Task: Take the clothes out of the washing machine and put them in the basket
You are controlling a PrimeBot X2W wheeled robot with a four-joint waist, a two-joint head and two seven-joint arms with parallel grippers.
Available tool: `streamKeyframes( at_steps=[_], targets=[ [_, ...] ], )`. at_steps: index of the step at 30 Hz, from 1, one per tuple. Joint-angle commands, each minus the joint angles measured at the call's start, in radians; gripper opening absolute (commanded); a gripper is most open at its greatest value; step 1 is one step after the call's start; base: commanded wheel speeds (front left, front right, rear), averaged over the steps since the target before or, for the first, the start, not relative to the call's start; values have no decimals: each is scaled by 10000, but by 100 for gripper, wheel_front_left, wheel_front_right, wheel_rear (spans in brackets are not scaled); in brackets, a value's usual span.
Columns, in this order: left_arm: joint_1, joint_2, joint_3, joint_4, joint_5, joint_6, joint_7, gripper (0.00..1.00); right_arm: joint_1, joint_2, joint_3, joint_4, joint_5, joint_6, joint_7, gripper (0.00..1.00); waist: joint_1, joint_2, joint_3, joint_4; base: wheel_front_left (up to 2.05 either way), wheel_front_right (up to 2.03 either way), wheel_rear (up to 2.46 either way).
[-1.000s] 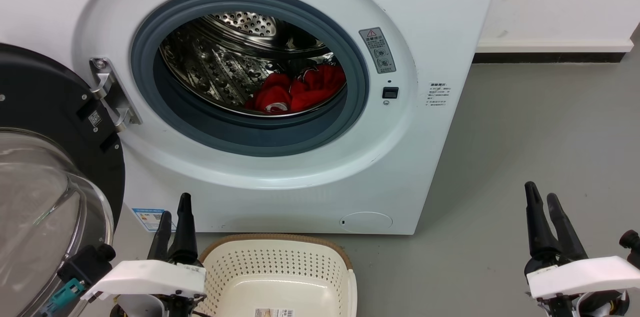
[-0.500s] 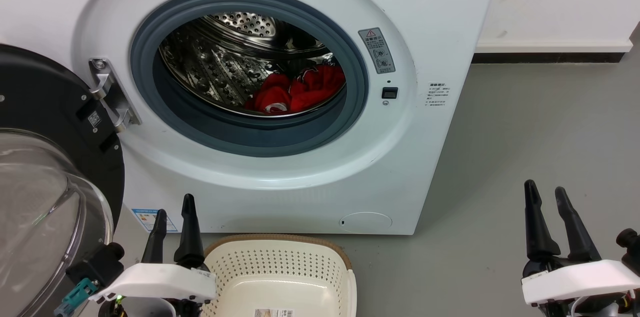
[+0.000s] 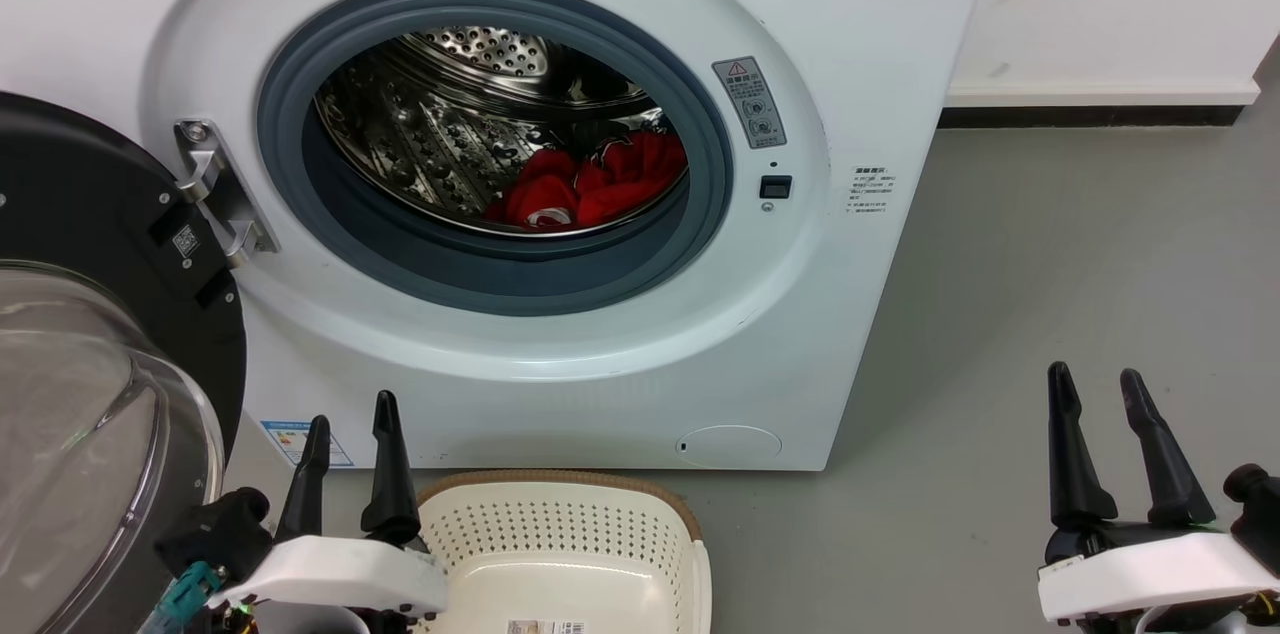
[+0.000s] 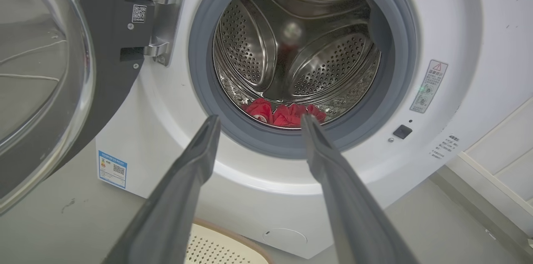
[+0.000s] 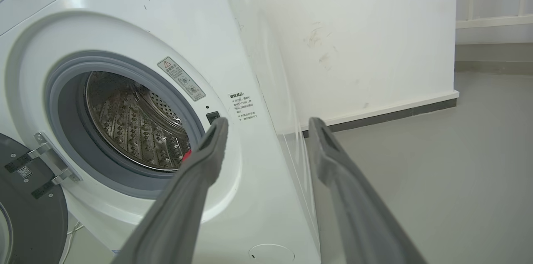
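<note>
Since both grippers stand spread and empty, the task looks to be at its first step: the reach into the washing machine (image 3: 620, 364) is not yet made. The clothes (image 3: 590, 186), a red heap, lie at the bottom of the machine's steel drum (image 3: 430, 134), toward its right side, behind the grey rubber ring (image 3: 500, 289). The basket (image 3: 560, 480) sits just in front of the machine, below the opening, and what shows of its inside holds no garment. The left gripper (image 3: 352, 412) hovers before the machine's lower left corner, fingers parted, holding nothing. The right gripper (image 3: 1095, 376) hangs off the machine's right front corner, likewise released. The door (image 3: 110, 204) stands swung wide to the left of the opening. By my judgement the next move calls for one arm to rise to the opening, pass over the rubber ring without snagging it, dip to the heap and close on a thick fold of cloth.
</note>
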Motion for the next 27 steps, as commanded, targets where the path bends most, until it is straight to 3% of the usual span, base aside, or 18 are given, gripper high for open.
streamKeyframes(
  at_steps=[1, 27],
  targets=[
    [0, 18, -14, -135, 268, 55, -99, 100, 44, -22, 14, -159, -291, 0, -80, 100, 0, -1, -4, -4, 0, 0, 0],
    [298, 18, -193, -123, 2441, 252, -662, 100, 506, -19, 219, -472, -2758, -1, -656, 100, 0, -1, -48, -39, 0, 0, 0]
  ],
)
